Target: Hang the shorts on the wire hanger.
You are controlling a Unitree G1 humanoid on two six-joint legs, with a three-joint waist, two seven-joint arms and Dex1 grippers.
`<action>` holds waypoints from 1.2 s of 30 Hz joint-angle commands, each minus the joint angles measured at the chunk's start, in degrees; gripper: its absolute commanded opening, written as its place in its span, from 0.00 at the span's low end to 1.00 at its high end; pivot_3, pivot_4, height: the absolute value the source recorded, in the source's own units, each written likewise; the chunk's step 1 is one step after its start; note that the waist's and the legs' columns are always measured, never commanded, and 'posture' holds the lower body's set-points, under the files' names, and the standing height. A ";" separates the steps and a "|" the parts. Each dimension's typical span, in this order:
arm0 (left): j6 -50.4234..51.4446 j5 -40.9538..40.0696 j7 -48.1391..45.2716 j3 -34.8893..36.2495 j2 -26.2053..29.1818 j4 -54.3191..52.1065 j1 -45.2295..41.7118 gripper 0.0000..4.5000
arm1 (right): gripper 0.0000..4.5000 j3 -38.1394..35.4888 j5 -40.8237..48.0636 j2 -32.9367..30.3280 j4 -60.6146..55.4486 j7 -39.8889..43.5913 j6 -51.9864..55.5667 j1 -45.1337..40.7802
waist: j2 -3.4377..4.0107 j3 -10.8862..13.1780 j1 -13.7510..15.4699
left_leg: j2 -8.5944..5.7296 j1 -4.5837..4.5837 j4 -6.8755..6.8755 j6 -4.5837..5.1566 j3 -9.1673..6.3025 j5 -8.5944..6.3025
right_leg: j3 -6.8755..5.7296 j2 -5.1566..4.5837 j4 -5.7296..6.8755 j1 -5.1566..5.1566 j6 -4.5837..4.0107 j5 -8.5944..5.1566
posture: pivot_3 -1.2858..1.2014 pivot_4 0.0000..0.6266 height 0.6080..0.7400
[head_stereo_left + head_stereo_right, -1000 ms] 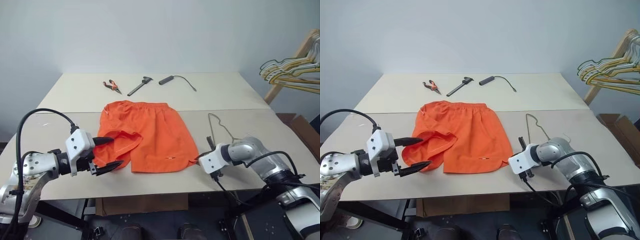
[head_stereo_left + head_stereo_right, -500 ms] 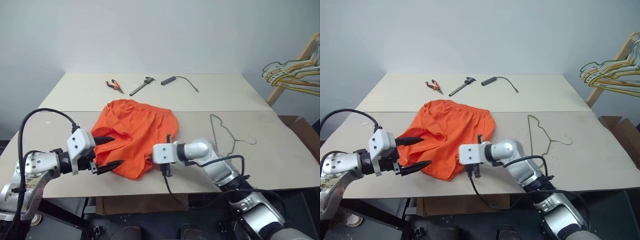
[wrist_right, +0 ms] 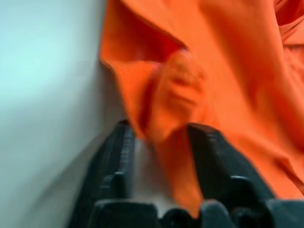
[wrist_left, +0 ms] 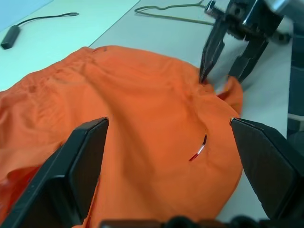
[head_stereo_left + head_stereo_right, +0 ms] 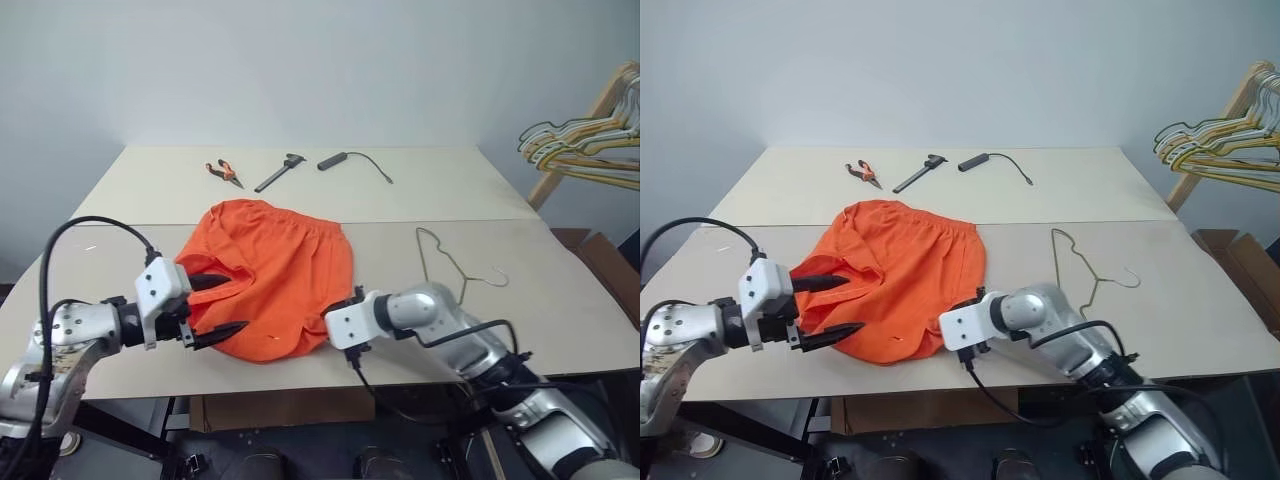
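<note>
The orange shorts [image 5: 275,270] lie folded over on themselves in the middle of the near table [image 5: 560,330], waistband toward the far side. My left gripper [image 5: 222,305] is open at their left edge, both fingers held above the cloth. My right gripper [image 4: 220,80] points down at the shorts' right near corner with its fingers apart, and a flap of orange hem [image 3: 175,95] lies between them. A small white mark [image 4: 198,153] shows on the top layer. The thin wire hanger [image 5: 443,251] lies flat to the right of the shorts, untouched.
On the far table lie orange-handled pliers [image 5: 224,171], a dark caliper-like tool [image 5: 280,171] and a black handle with a cable [image 5: 334,160]. A bundle of yellow and silvery hangers [image 5: 580,140] hangs on a wooden rack at the right. The table's front edge is just below both grippers.
My right gripper dragged the shorts' right leg leftward, folding the shorts into a narrower heap, and its fingers have parted. The hanger is now uncovered. My left gripper has stayed put.
</note>
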 commanded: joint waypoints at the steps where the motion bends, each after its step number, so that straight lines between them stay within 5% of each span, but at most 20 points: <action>1: -0.22 1.46 1.80 -5.05 -2.96 -1.18 -2.62 0.99 | 0.76 -4.68 5.49 -4.19 -6.43 5.13 0.82 -0.23 | -0.02 -0.01 0.06 | 0.00 0.00 0.01 0.00 -0.01 0.00 | 0.00 0.00 -0.01 0.02 0.00 0.00 | 0.55 0.00 1.00; 5: 0.36 4.56 3.79 -12.87 -7.08 -2.22 -4.82 0.99 | 1.00 -7.46 6.56 -7.94 -7.48 5.61 0.35 0.24 | -0.06 -0.04 0.10 | 0.00 0.01 0.01 0.01 -0.02 -0.01 | 0.00 0.02 -0.01 0.03 0.00 0.00 | 0.55 0.00 1.00; 21: 2.87 20.80 11.52 -31.20 -12.35 -4.08 -9.40 0.99 | 1.00 -14.33 6.06 -11.39 -2.30 -0.38 -1.02 0.13 | -0.10 -0.07 0.01 | -0.03 0.01 0.04 0.03 -0.02 -0.01 | 0.08 0.02 -0.04 0.04 0.00 0.00 | 0.54 0.00 1.00; 30: 1.48 24.73 13.56 -34.31 -17.32 -0.97 -9.89 0.99 | 1.00 -15.08 5.59 -11.60 0.10 -2.38 -1.74 -0.68 | -0.10 -0.07 0.00 | -0.04 -0.02 0.05 0.04 -0.01 -0.01 | 0.10 0.02 -0.05 0.02 0.00 0.00 | 0.54 0.00 1.00; 36: 1.98 27.53 13.75 -34.86 -16.03 0.47 -9.51 0.65 | 1.00 -15.20 5.25 -11.11 0.82 -3.75 -1.48 -1.19 | -0.09 -0.07 -0.01 | -0.04 0.01 0.04 0.04 -0.01 -0.01 | 0.12 0.02 -0.04 0.02 0.00 0.00 | 0.54 0.00 1.00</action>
